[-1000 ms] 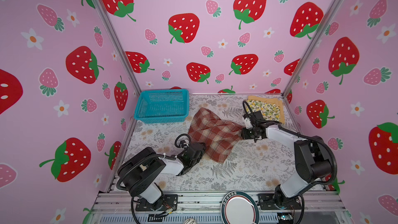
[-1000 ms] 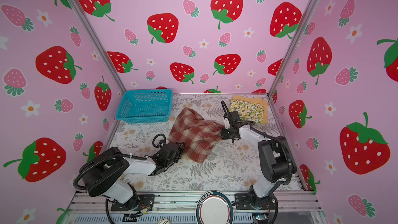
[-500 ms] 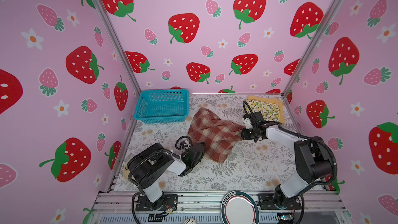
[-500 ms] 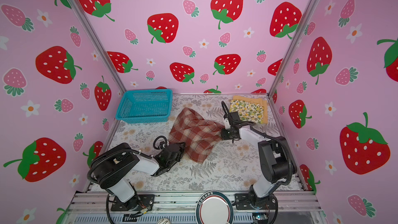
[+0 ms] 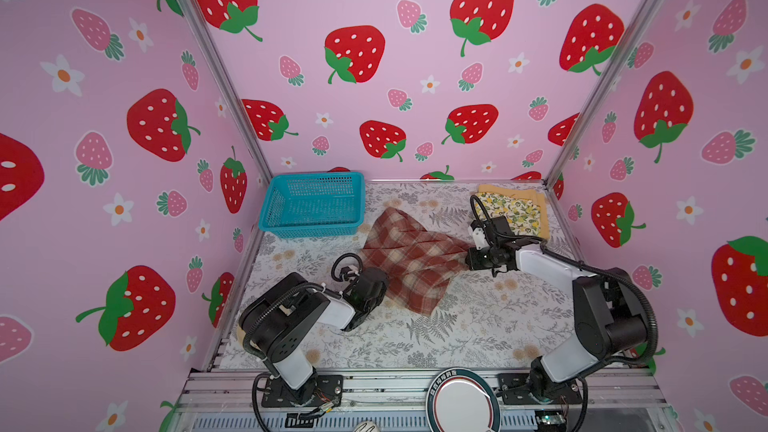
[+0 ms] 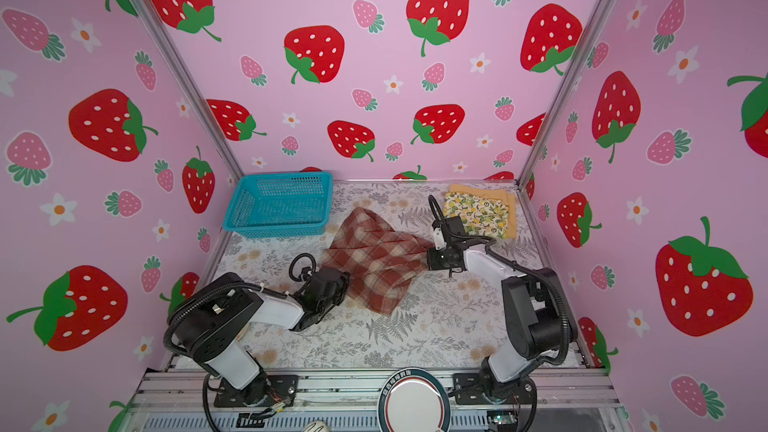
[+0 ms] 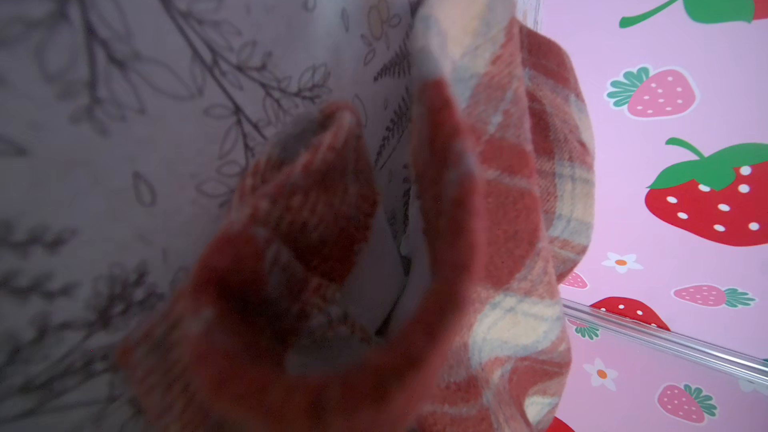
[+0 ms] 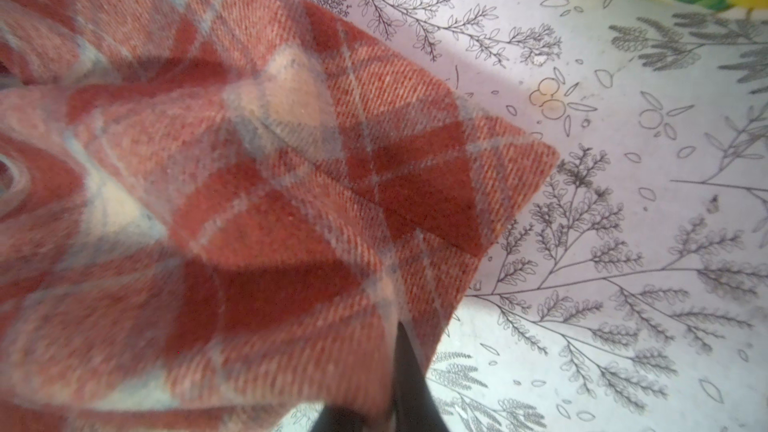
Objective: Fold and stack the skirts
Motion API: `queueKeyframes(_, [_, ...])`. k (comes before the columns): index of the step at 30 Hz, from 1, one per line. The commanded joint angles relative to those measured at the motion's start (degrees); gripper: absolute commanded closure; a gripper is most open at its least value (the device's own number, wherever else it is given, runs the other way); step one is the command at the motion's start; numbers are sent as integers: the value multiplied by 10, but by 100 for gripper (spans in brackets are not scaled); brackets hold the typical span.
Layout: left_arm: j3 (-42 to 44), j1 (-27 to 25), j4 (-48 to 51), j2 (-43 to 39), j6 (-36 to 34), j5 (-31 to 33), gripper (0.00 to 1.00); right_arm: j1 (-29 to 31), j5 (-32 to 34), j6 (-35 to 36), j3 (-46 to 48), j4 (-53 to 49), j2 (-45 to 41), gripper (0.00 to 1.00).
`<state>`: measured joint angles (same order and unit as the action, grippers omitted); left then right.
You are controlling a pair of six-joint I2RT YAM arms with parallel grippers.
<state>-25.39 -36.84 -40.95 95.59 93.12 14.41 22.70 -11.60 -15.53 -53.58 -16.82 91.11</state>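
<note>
The red-brown and cream plaid skirt (image 5: 409,259) lies rumpled in the middle of the white floral-print table cover (image 5: 457,326), between the two arms. The left gripper (image 5: 374,282) is clenched on its left edge. In the left wrist view the plaid cloth bunches so close to the lens that the fingers themselves are hidden. The right gripper (image 5: 468,258) is clamped on the skirt's right corner, where a dark fingertip (image 8: 409,371) shows under the weave in the right wrist view. The cream lemon-print skirt (image 5: 513,216) sits folded on the folded mustard-yellow skirt (image 5: 509,191) in the far right corner, and the teal plastic mesh basket (image 5: 316,179) stands at the far left.

Several things could go wrong from here:
- Both bites look shallow, so a hard pull apart to spread the plaid skirt could let a corner slide out.
- The left gripper sits low on the table and may have pinched a fold or one layer only. The skirt would then open twisted, and the fold would land crooked.
- The left gripper could also have caught the table cover and drag it up with the skirt.
- The right arm works just beside the finished stack, so a careless swing of its wrist or cable could knock the lemon-print skirt askew.
- The thick cloth will probably sag between the grips
</note>
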Motion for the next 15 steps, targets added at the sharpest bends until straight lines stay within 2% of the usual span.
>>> queueKeyframes(1, [-25, 27, 38, -29, -31, -38, 100, 0, -1, -3, 7, -10, -35, 87])
queueKeyframes(6, [-86, 66, 168, -111, -105, -129, 100, 6, 1, 0, -10, -40, -73, 87])
queueKeyframes(9, [-166, 94, 293, -152, -197, -202, 100, 13, 5, 2, -22, -56, -104, 87])
queueKeyframes(13, [-293, 122, 447, -156, -319, -307, 100, 21, 4, 11, -40, -78, -144, 88])
queueKeyframes(15, [-345, 131, 507, -147, -363, -340, 100, 23, 1, 18, -50, -89, -159, 88])
